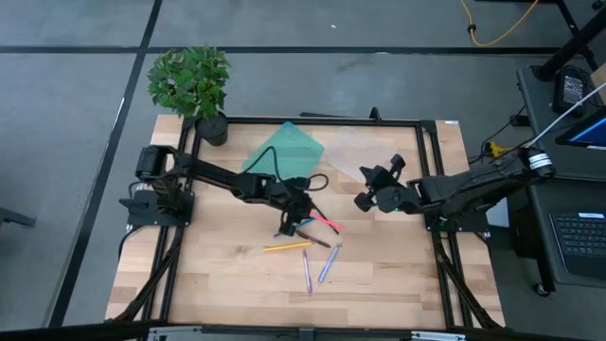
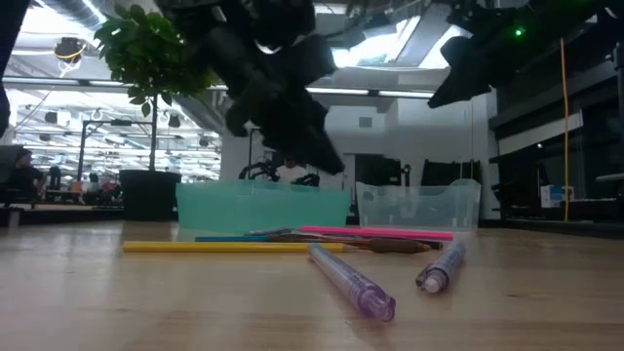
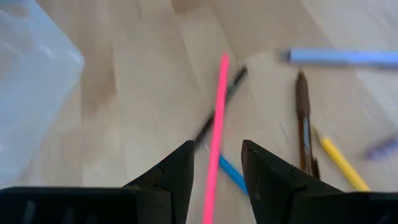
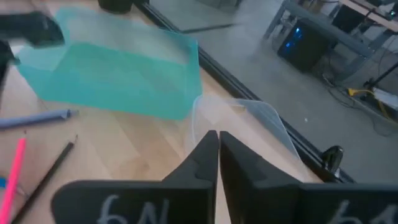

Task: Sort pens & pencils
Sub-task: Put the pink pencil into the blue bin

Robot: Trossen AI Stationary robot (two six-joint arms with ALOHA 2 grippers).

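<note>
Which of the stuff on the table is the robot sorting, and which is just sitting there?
For the job:
pink pen
yellow pencil
two lavender pens
blue pen
brown pen
thin black pencil
teal bin
clear bin
left tool, open over the pink pen
right tool, shut, near the clear bin

Just there:
potted plant

Pens and pencils by colour
One pink, one yellow, two lavender, one blue, one brown, one black.
</note>
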